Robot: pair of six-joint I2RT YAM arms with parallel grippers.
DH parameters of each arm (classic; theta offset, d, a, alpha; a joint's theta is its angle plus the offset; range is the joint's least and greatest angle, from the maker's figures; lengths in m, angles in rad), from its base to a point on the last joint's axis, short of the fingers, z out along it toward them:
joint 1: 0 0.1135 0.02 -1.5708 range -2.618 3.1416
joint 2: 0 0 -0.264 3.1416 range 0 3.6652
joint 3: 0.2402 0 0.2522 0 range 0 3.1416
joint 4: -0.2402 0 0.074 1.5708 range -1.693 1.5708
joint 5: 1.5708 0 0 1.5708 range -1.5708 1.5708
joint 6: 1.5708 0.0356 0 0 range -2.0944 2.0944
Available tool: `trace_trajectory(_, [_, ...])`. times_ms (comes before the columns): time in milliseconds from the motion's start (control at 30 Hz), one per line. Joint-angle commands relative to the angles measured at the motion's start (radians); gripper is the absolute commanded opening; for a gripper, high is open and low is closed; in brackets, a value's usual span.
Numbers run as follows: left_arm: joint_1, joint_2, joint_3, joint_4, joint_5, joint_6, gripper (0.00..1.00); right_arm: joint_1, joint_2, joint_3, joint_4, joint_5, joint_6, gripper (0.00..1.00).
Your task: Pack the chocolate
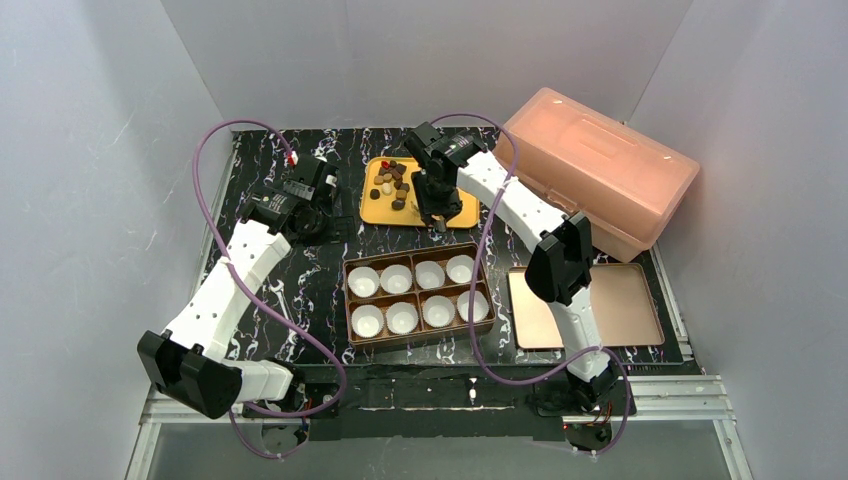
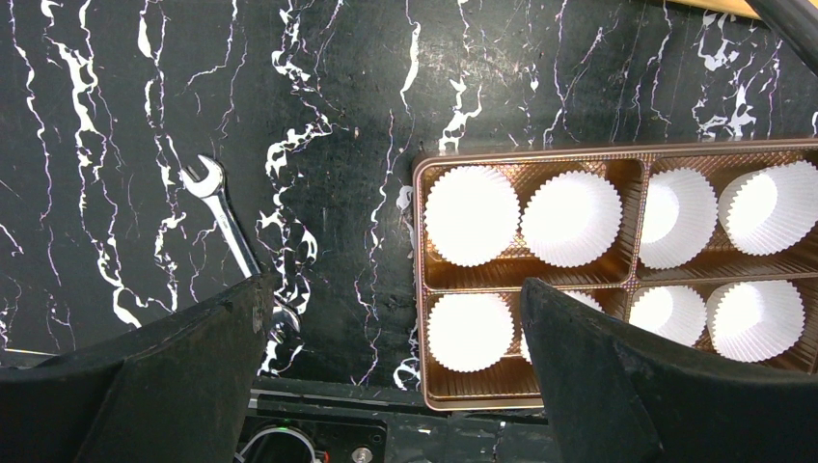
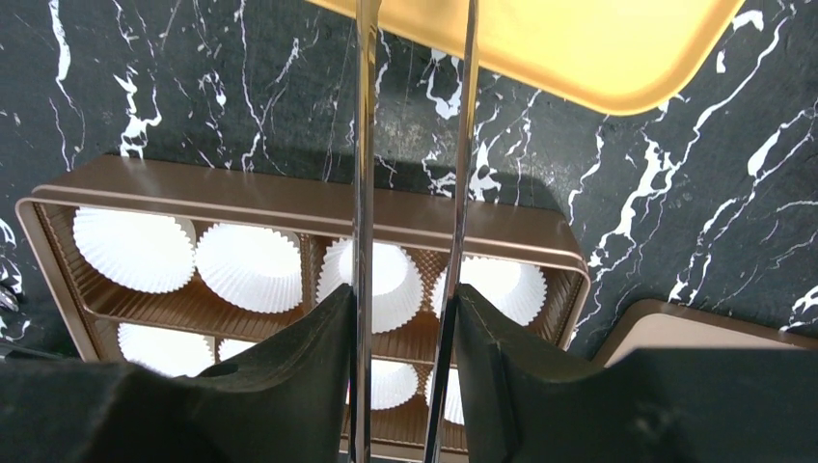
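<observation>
tabletop (image 2: 116,116): black marble-look, white veins, smooth, slight sheen. compartment tray (image 3: 289,198): glossy brown ribbed plastic. cups (image 2: 471,214): matt white pleated paper. tweezers (image 3: 365,145): polished mirror metal. wrench (image 2: 224,212): bright metal. yellow tray (image 3: 598,48): smooth satin plastic. storage box (image 1: 600,170): translucent pink plastic. left gripper (image 2: 395,289): matt black plastic.

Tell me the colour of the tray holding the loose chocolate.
Plain yellow-orange. The tray under the chocolate shows best in the top external view.

Chocolate (image 1: 392,183) lies on a tray (image 1: 375,212) behind the cup-filled box (image 1: 419,294) — lid (image 1: 590,305) to its right.
</observation>
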State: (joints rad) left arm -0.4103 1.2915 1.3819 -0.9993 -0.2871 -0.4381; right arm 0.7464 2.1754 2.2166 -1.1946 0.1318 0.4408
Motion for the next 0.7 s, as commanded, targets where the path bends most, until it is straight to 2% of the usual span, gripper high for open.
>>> trace_trajectory(0, [0.010, -0.044, -0.011, -0.021, -0.007, 0.005, 1.00, 0.003, 0.028, 0.064, 0.024, 0.027, -0.016, 0.48])
trace_trajectory(300, [0.014, -0.054, -0.015, -0.029, -0.009, 0.010, 0.99, 0.001, 0.058, 0.092, 0.021, 0.038, -0.028, 0.47])
trace_trajectory(667, [0.016, -0.059, -0.029, -0.029, -0.002, 0.006, 0.99, 0.002, 0.013, 0.095, 0.012, 0.029, -0.024, 0.42])
